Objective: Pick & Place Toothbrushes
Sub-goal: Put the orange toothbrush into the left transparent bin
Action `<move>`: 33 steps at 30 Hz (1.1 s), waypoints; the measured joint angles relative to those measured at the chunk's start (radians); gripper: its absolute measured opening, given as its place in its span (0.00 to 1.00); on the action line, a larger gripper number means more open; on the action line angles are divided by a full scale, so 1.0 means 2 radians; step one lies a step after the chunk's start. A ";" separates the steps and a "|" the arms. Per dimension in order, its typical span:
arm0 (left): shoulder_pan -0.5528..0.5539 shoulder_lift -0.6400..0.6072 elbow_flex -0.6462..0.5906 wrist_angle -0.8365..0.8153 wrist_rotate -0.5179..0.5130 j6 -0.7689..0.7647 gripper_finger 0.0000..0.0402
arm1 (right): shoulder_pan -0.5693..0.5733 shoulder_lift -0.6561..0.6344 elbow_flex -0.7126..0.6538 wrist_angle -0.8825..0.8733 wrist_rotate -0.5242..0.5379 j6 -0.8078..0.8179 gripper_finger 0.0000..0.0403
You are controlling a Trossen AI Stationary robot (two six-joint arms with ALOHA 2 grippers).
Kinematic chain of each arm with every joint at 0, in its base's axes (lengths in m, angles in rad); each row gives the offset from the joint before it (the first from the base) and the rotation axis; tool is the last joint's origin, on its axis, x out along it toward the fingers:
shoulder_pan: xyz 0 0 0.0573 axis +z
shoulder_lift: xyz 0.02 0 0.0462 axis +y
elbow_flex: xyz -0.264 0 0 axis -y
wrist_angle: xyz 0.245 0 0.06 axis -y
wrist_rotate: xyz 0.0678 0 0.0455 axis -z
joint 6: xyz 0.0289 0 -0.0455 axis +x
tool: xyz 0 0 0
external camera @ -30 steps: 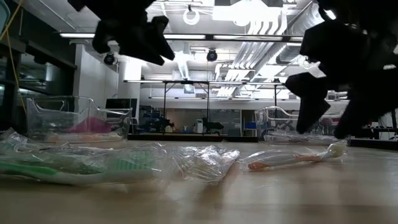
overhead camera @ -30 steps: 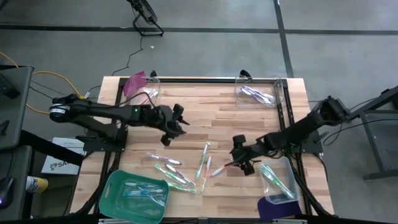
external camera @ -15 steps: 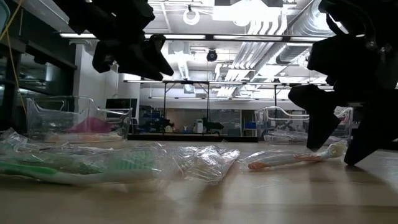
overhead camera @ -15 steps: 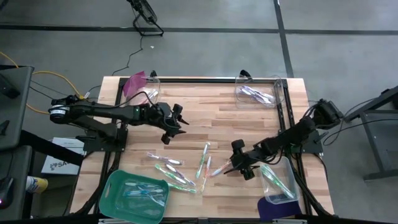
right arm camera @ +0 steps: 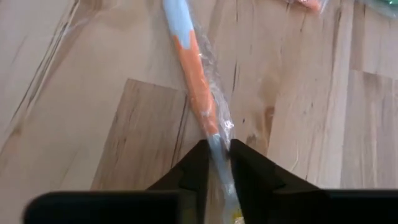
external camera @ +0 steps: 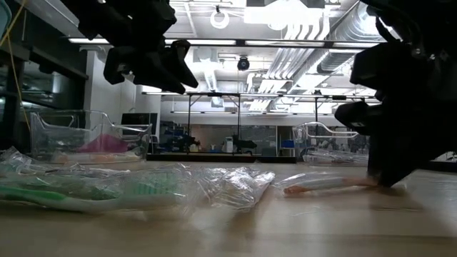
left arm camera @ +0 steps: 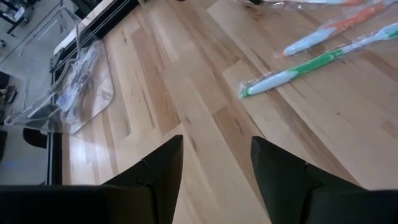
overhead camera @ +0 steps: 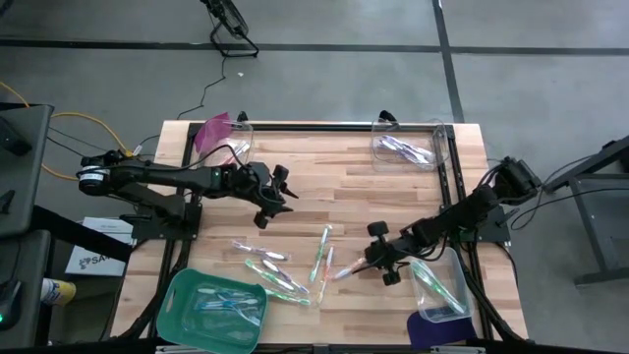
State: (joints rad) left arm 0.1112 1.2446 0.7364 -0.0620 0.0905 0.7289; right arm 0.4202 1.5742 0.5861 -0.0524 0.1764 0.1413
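Several wrapped toothbrushes (overhead camera: 285, 267) lie loose on the wooden table near its front middle. One with an orange handle (overhead camera: 346, 270) lies at their right, and my right gripper (overhead camera: 371, 263) is shut on its right end. In the low view that gripper (external camera: 385, 178) reaches down to the table top. My left gripper (overhead camera: 279, 201) hovers open over bare wood (left arm camera: 211, 124) left of the middle, with nothing between its fingers. My right gripper pinches the orange toothbrush's thin pale end (right arm camera: 217, 149), just past the orange part (right arm camera: 198, 93), between its two fingers, through the clear wrapper. The fingers slant down from the table's right and lie along the brush. The toothbrush (external camera: 321, 185) lies flat on the table.
A green bin (overhead camera: 180, 295) with toothbrushes stands at the front left, a clear bin (overhead camera: 454, 270) with toothbrushes at the front right. A clear container (overhead camera: 432, 157) stands at the far right and one with a pink thing (overhead camera: 216, 133) at the far left.
My right gripper has come down onto the table at the orange toothbrush's right end and has shut on it; the toothbrush still lies where it lay. My left gripper has sunk a little and stayed open.
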 joint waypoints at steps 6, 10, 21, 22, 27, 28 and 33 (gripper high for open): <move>0.000 0.000 0.000 0.000 0.000 0.000 0.45 | 0.003 0.000 0.000 0.000 -0.002 0.031 0.03; 0.000 0.000 0.000 0.000 0.000 0.000 0.45 | 0.006 -0.007 -0.001 -0.003 -0.004 0.066 0.02; 0.000 0.000 0.000 0.018 0.000 0.000 0.45 | 0.026 -0.116 -0.002 -0.096 -0.010 0.137 0.01; 0.000 0.000 0.000 0.023 0.000 0.000 0.45 | 0.029 -0.128 -0.002 -0.105 -0.009 0.140 0.01; 0.000 0.000 0.000 0.052 0.000 0.001 0.45 | 0.045 -0.188 -0.002 -0.130 0.054 0.132 0.01; 0.000 0.000 0.000 0.056 0.000 0.001 0.45 | 0.047 -0.198 -0.002 -0.129 0.072 0.124 0.01; 0.000 0.000 0.000 0.065 0.000 0.001 0.45 | 0.053 -0.235 -0.001 -0.116 0.187 0.085 0.01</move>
State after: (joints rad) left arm 0.1112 1.2453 0.7364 0.0688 0.0906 0.7303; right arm 0.5265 1.1036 0.5838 -0.2837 0.5495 0.3108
